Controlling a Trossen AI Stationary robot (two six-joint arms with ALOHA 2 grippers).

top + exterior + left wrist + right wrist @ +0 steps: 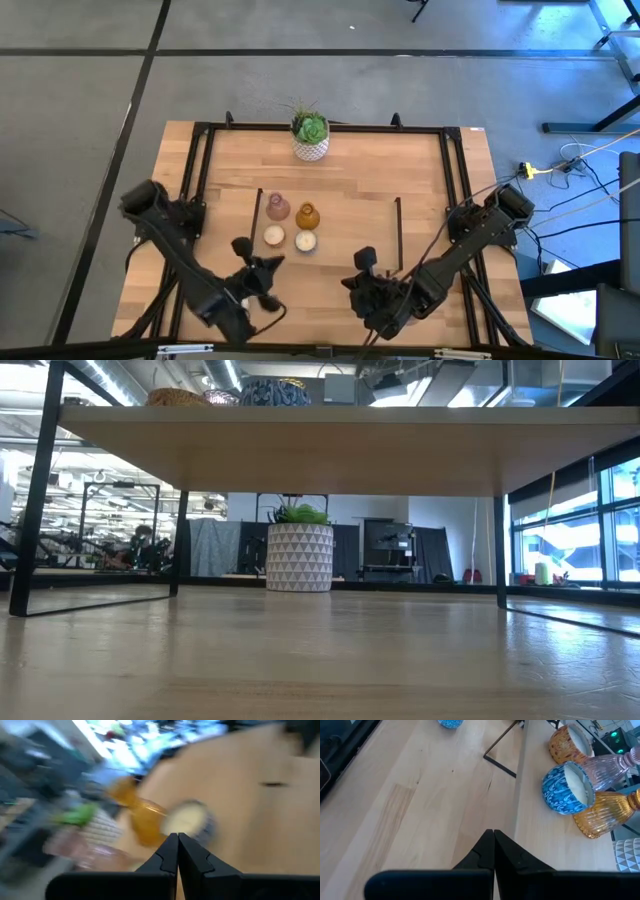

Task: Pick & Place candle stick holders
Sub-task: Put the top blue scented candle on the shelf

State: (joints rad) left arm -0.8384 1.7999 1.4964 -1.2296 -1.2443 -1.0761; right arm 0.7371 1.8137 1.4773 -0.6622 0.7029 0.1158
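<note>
Left gripper (pixel 268 283) lower left of centre in the high view, fingers pressed together, holding nothing. Right gripper (pixel 362 278) lower right of centre, fingers also pressed flat together, empty.

Candle stick holders sit in a tight cluster at mid-frame, just above the left gripper: two low round cream ones, left (pixel 274 236) and right (pixel 306 241), then a ribbed pink glass vase shape (pixel 278 208) and a ribbed amber glass one (pixel 308 215) behind. In the right wrist view the low ones show patterned sides, one blue-white (pixel 567 788), one orange (pixel 569 744).

Bare planked wood table (pixel 350 190) right of the cluster is open. White triangle-patterned plant pot (pixel 311 139) at the top edge.
</note>
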